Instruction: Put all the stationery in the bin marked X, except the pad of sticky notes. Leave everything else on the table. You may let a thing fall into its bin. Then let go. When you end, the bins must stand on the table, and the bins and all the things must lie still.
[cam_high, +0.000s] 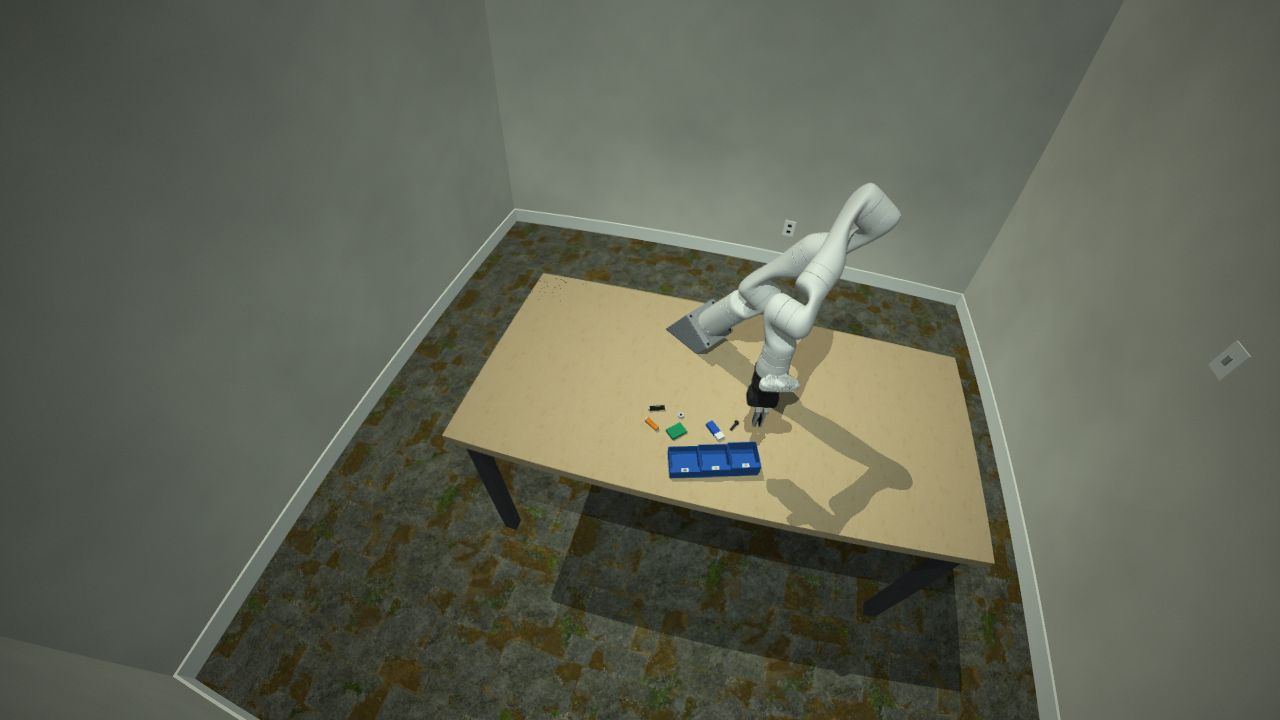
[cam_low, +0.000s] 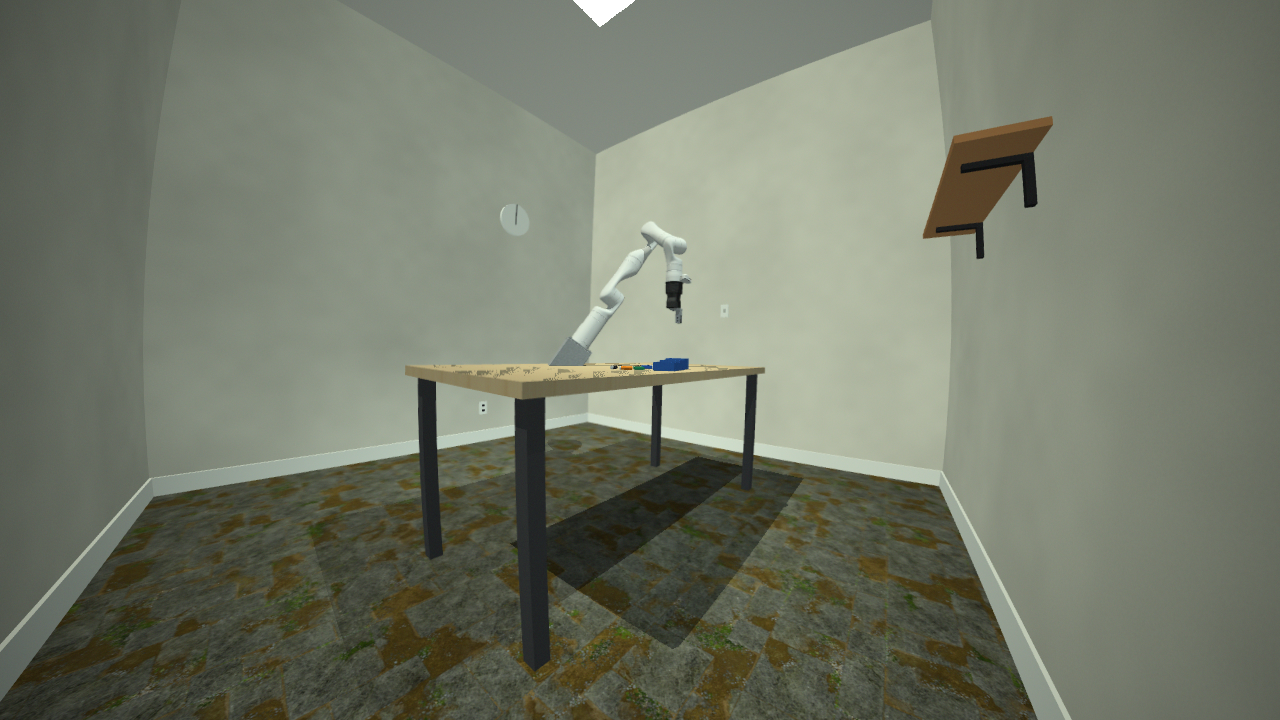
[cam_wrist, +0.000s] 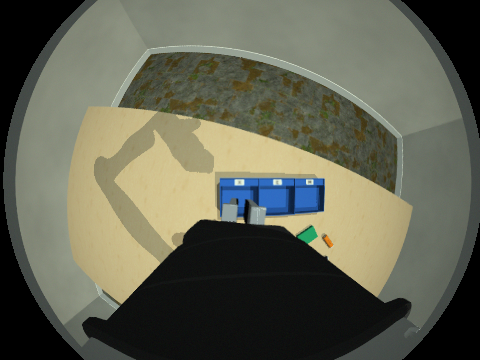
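Observation:
My gripper (cam_high: 759, 419) (cam_low: 677, 316) (cam_wrist: 240, 208) hangs high above the table (cam_high: 572, 358), over the back edge of the blue three-part bin (cam_high: 753, 447) (cam_low: 671, 363) (cam_wrist: 319, 196). Its fingers stand a little apart and I see nothing between them. In the wrist view the fingers cover part of the X compartment (cam_wrist: 235, 191), so its floor is hidden. A blue-and-white eraser (cam_high: 714, 428), an orange marker (cam_high: 652, 424) (cam_wrist: 327, 240), a black clip (cam_high: 657, 407) and the green sticky-note pad (cam_high: 675, 430) (cam_wrist: 307, 234) lie on the table behind the bin.
A small pale nut (cam_high: 680, 414) and a black bolt (cam_high: 733, 425) also lie behind the bin. The arm's base (cam_high: 696, 329) is bolted on near the table's far edge. The bin stands close to the front edge.

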